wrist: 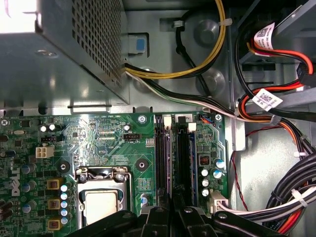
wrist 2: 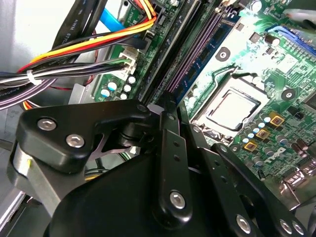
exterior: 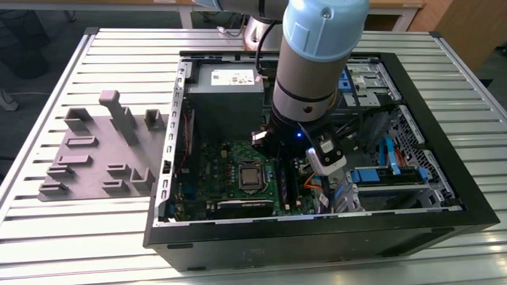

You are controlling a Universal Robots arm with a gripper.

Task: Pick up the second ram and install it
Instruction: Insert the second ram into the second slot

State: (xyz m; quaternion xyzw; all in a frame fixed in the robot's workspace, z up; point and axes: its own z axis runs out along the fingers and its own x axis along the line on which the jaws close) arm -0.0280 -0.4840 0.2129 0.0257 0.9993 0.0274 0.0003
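My hand (exterior: 279, 155) hangs inside the open computer case (exterior: 443, 196) on the bench (exterior: 47, 237), over the motherboard's memory slots, in the exterior view. In the second wrist view my hand (wrist 2: 168, 106) is pressed closed on the second ram's (wrist 2: 205, 47) edge, seated in a slot beside the processor socket (wrist 2: 232, 106). In the first wrist view my hand (wrist: 170, 210) meets the slots (wrist: 163, 158) near the motherboard's edge.
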